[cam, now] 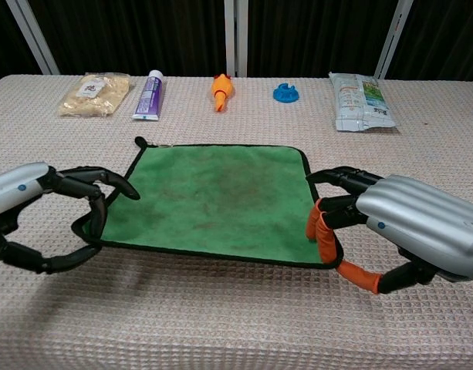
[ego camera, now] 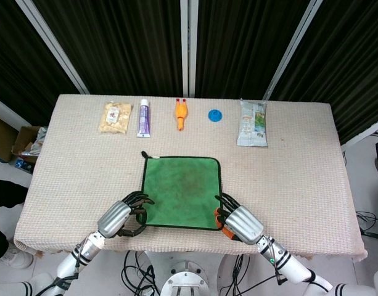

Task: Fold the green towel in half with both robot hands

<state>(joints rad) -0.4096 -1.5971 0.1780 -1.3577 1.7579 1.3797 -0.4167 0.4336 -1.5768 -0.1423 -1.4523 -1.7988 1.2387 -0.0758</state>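
The green towel point(ego camera: 179, 191) with a dark hem lies spread on the table's near half, also shown as the towel point(cam: 209, 200) in the chest view. My left hand point(ego camera: 118, 217) pinches its near left corner, and my right hand point(ego camera: 241, 223) pinches its near right corner with orange-tipped fingers point(cam: 319, 227). In the chest view the left hand point(cam: 35, 208) and right hand point(cam: 410, 227) hold the near edge slightly off the cloth-covered table point(ego camera: 299, 179). The far edge lies flat, with a small loop at its far left corner.
Along the far side lie a snack bag point(ego camera: 116, 117), a purple-and-white tube point(ego camera: 143, 117), an orange rubber chicken point(ego camera: 182, 114), a blue cap point(ego camera: 215, 115) and a printed packet point(ego camera: 252, 122). The table's near edge runs just behind my hands.
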